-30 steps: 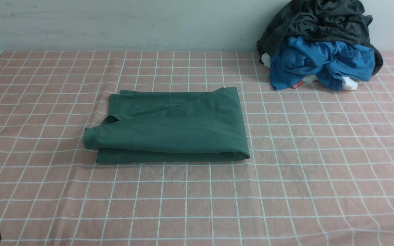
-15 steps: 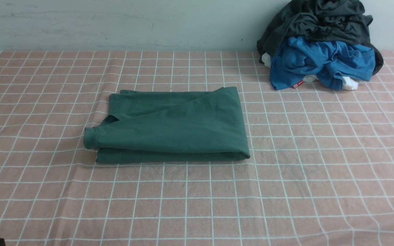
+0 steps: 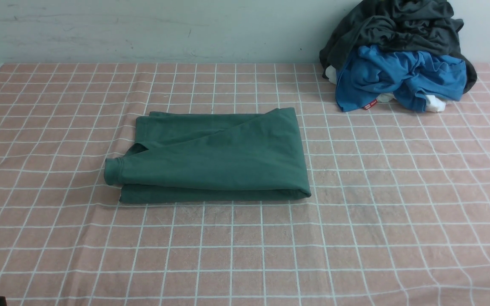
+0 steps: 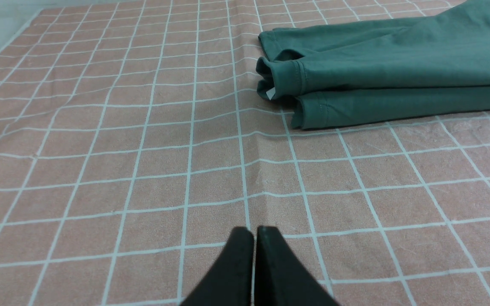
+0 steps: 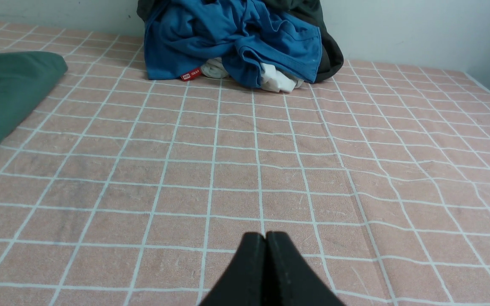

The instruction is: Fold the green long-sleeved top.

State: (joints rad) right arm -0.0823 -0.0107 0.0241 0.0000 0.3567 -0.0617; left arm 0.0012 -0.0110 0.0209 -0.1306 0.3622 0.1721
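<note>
**Green top lies folded; both tools empty and clear of it**

The dark forest-green cotton long-sleeved top [image 3: 211,155] lies as one compact rectangular bundle on the pink checked cloth of the desk [image 3: 398,212], a little left of centre. Its layers are stacked, with one end [image 4: 285,78] of the fabric poking out at the bundle's left edge. By the look of it the folding is essentially done; at most that protruding end could be tucked in.

The left tool [image 4: 254,238] hangs above bare cloth near the desk's front, its jaws pressed together and holding nothing, well apart from the top. The right tool [image 5: 266,244] is likewise pinched closed and empty over bare cloth.

Count: one green top, two tools. At the far right corner sits one pile of clothes: one bright blue garment [image 3: 398,76], one dark grey-black garment [image 3: 398,29] over it, and some white fabric [image 5: 277,80] peeking out beneath.
</note>
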